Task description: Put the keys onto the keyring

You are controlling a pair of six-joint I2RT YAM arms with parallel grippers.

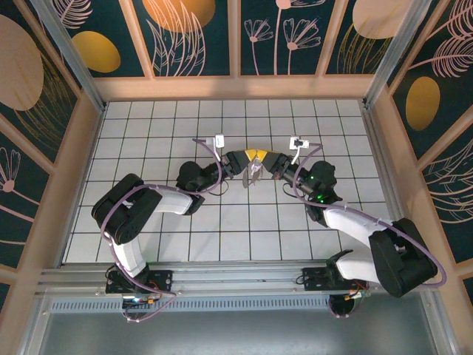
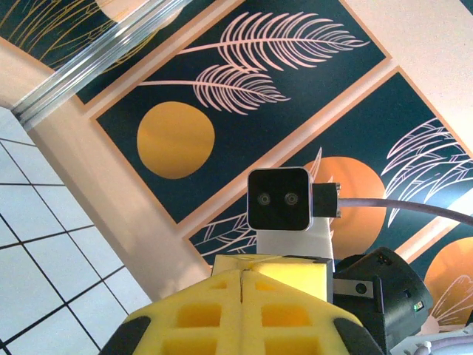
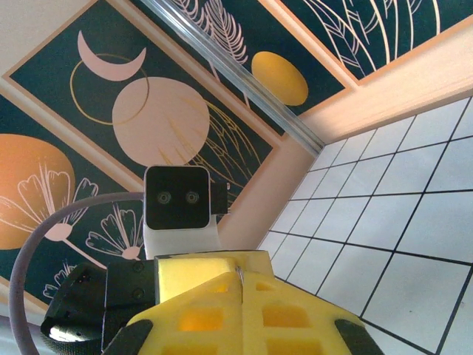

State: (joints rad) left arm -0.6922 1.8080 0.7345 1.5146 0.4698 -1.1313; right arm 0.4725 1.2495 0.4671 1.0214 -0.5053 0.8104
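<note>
Starting at the left gripper [image 2: 242, 299], found its two yellow foam fingers [image 2: 185, 318] pressed flat together, with only a hairline seam between them. Found the right gripper [image 3: 242, 299] in the same state, its yellow fingers [image 3: 295, 318] closed pad against pad. Noted a thin sliver of metal [image 3: 238, 276] standing out of that seam at the tip in the right wrist view; could not tell what it belonged to, nor whether it was clamped.

Observed both grippers meeting tip to tip, yellow foam against yellow foam, raised over the middle of the table [image 1: 148, 222]. Recorded each wrist looking straight at the other: the right wrist camera [image 2: 277, 200] sat just beyond the left fingertips, and the left wrist camera [image 3: 177, 198] just beyond the right fingertips.

Located the keyring [image 1: 255, 172] in the top view as a small greyish shape just on the near side of the touching fingertips, between the two gripper bodies and over the white tiles. Could not resolve its parts at that size, nor tell which gripper carried it.

Traced the left arm [image 1: 140, 211] and the right arm [image 1: 369, 229] curving inward from their bases at the near edge, each trailed by a purple cable [image 1: 111, 222]. Noted a dark grid on the tiles and dark wall panels [image 1: 96, 52] painted with pale leaves and orange discs.
</note>
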